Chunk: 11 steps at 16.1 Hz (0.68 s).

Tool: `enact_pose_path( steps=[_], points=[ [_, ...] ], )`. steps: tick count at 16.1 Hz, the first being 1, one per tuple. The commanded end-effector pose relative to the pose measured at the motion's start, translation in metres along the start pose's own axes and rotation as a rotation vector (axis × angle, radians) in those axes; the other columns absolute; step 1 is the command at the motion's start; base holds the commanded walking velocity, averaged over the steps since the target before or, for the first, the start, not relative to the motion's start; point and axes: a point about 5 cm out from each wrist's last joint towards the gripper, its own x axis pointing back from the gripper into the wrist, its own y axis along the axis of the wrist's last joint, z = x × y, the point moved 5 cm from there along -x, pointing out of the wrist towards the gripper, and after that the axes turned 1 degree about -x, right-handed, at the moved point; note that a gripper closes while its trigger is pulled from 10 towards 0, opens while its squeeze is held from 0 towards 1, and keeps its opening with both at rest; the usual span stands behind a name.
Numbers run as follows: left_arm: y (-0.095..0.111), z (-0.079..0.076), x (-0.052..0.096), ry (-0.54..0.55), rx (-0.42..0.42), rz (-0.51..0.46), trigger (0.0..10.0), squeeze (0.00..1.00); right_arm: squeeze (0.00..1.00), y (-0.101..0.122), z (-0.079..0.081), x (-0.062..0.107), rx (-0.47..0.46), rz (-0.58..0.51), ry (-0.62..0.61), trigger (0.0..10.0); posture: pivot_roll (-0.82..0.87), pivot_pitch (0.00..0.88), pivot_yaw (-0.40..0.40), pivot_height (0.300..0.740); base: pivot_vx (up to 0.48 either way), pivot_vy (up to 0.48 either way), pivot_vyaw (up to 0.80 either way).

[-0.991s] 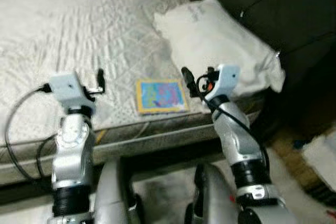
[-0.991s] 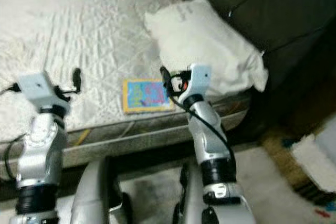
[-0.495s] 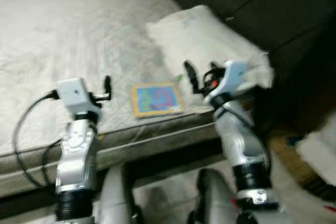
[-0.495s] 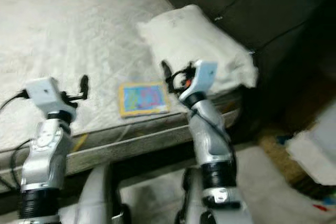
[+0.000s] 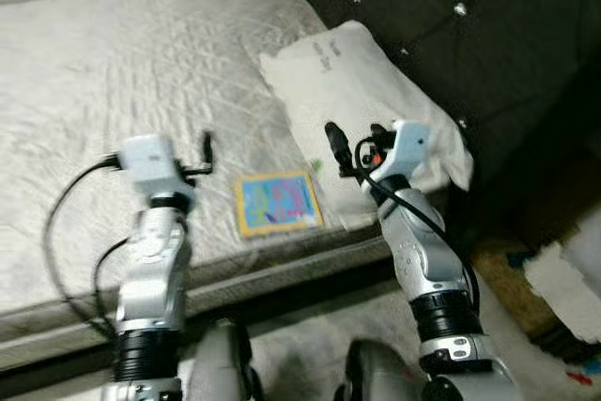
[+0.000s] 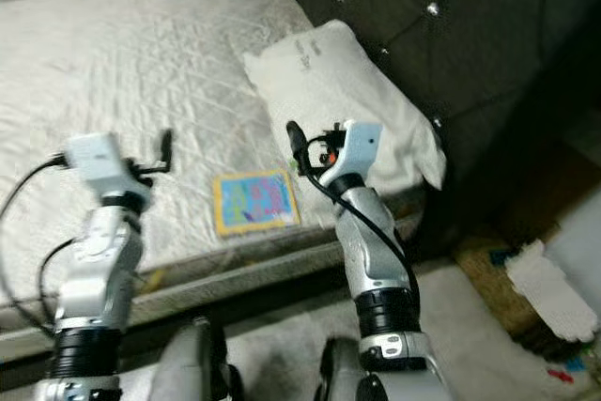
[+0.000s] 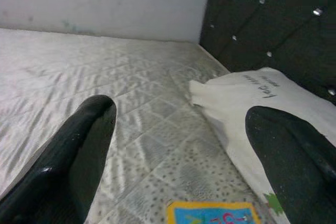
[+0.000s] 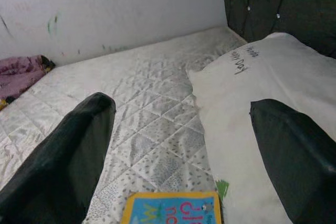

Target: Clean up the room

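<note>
- Lying flat near the front edge of the mattress is a book with a yellow border and a blue, colourful cover; nothing touches it.
- Just right of the book, a white pillow rests against the dark tufted headboard, and its near corner comes close to the book's right edge.
- Both arms are raised over the bed's front edge, one on each side of the book.
- Left gripper hangs above the mattress to the book's left; its two black fingers are spread wide with nothing between them, and the book's top edge shows low between them in the left wrist view.
- Right gripper hovers above the pillow's near corner, just right of the book; its fingers are also wide apart and empty.
- Black print runs across the pillow's upper part.
- A pale wall with a few small coloured marks stands behind the bed.
- A purple cloth is bunched at the mattress's far side by that wall.
- On the floor right of the bed sit white items and some blurred clutter I cannot make out.
</note>
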Motion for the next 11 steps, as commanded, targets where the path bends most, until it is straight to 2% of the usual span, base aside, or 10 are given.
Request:
enact_pose_path(
  steps=[1,4,5,6,7,9,11],
  points=[
    [0.002,-0.006,-0.003,-0.027,-0.032,-0.007,10.0,0.0,0.0,-0.001,0.004,-0.003,0.026,-0.003,0.011,10.0,-0.06,0.0,0.008,0.74,0.0,0.0,0.0],
    [-0.001,-0.014,-0.003,-0.047,-0.063,0.001,10.0,0.0,0.0,-0.015,0.001,0.004,0.062,0.035,0.003,10.0,-0.07,0.0,0.011,0.74,0.0,0.0,0.0],
    [-0.002,-0.013,0.0,-0.032,-0.103,-0.008,10.0,0.0,0.0,-0.022,0.001,0.009,0.075,0.048,0.001,10.0,-0.08,0.0,0.014,0.74,0.0,0.0,0.0],
    [-0.003,-0.013,0.003,-0.029,-0.062,-0.015,10.0,0.0,0.0,-0.025,0.0,0.012,0.078,0.055,-0.002,10.0,-0.07,0.0,0.017,0.74,0.0,0.0,0.0],
    [-0.011,-0.012,0.008,-0.021,-0.063,0.023,10.0,0.0,0.0,-0.031,-0.002,0.017,0.072,0.062,-0.013,10.0,-0.07,0.0,0.028,0.74,0.0,0.0,0.0],
    [-0.019,-0.021,0.017,-0.062,-0.042,0.042,10.0,0.0,0.0,-0.038,-0.007,0.024,0.064,0.074,-0.041,10.0,-0.08,0.0,0.041,0.74,0.0,0.0,0.0],
    [-0.024,-0.028,0.018,-0.086,-0.024,0.056,10.0,0.0,0.0,-0.041,-0.011,0.026,0.068,0.081,-0.051,10.0,-0.08,0.0,0.043,0.74,0.0,0.0,0.0]
  ],
)
